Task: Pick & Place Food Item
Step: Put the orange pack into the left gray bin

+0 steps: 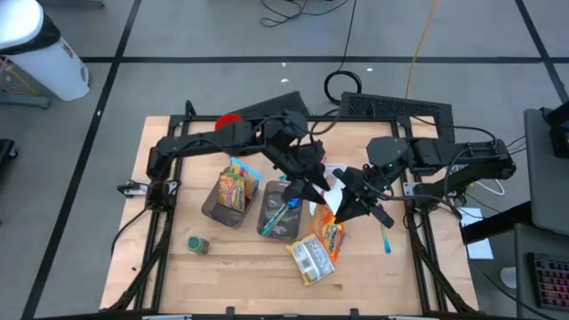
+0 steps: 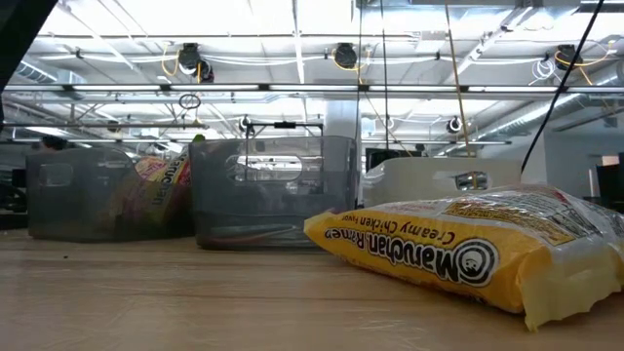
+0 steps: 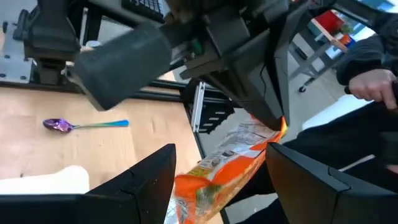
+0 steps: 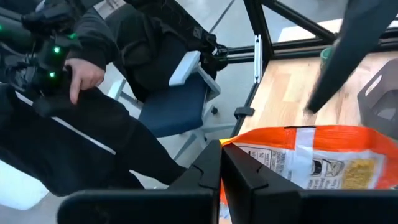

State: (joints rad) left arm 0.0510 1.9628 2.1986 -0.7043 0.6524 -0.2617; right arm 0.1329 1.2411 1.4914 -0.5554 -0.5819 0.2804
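The wooden surface (image 1: 178,267) carries two grey bins side by side: one bin (image 1: 210,206) with a noodle packet standing in it, and the middle bin (image 1: 267,224) with a few loose items inside. Both arms reach in over the surface's centre and meet just beside the middle bin.

The yellow ramen packet (image 2: 458,258) lies flat on the surface, near its front edge. The task's thing in play is the orange packet (image 4: 311,162), held up off the surface between the two arms, just above the yellow one.

The right gripper (image 4: 221,163) has its fingers pressed together on the packet's crimped edge, pinching one corner so that the bag hangs from it. The left gripper (image 3: 221,165) is spread wide, one finger on each side of the packet's body, and looks not to be closed on it.

The packet appears light, with thin, glossy film that crumples and slides easily. Its contents are probably brittle, so a hard squeeze across the middle could crush them. A corner pinch lets it swing and twist, while the flat sealed seam is likely the safest place to grip, or else a gentle hold across the narrow width.

A small can (image 1: 197,244) stands well apart near the left front, and a spoon (image 3: 84,125) lies on the right side of the surface.
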